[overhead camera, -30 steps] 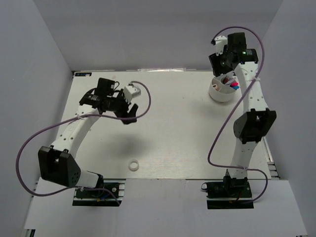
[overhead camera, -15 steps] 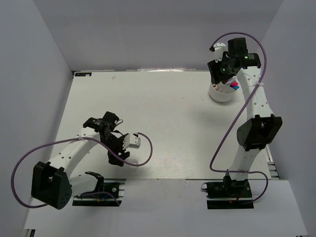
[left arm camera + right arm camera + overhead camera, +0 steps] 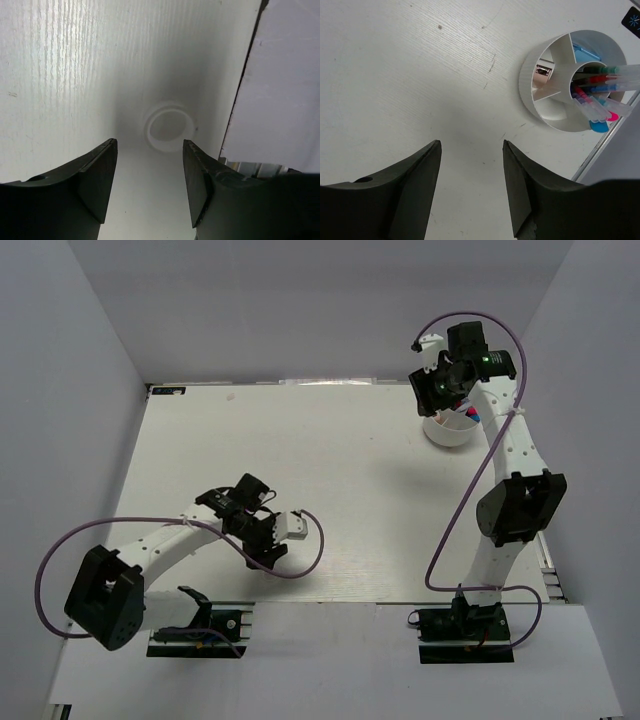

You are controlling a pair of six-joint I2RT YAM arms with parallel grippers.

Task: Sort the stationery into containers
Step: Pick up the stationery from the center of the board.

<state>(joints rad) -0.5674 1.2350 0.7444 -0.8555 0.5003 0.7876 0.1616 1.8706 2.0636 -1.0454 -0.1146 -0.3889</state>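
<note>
A small white tape ring [image 3: 170, 126] lies flat on the table near its front edge, just ahead of my left gripper [image 3: 149, 142]. The jaws stand open and empty, one on each side of the line to the ring, touching nothing. In the top view the left gripper [image 3: 266, 554] hangs low over that spot and hides the ring. The round white divided container [image 3: 540, 100] holds several pens [image 3: 600, 80] and markers with pink and blue caps [image 3: 602, 122]. My right gripper [image 3: 471, 142] is open and empty beside it, and hovers at the dish [image 3: 448, 432] in the top view [image 3: 432, 392].
The table's front edge [image 3: 240, 100] runs close to the right of the ring. The left arm's purple cable [image 3: 310, 540] loops beside the gripper. Grey walls enclose the table on three sides. A small metallic item [image 3: 542, 71] sits in one compartment.
My left arm has swung from the back left down toward the front edge, ending over the tape ring with its jaws narrower. The right gripper has drifted slightly left above the dish.
</note>
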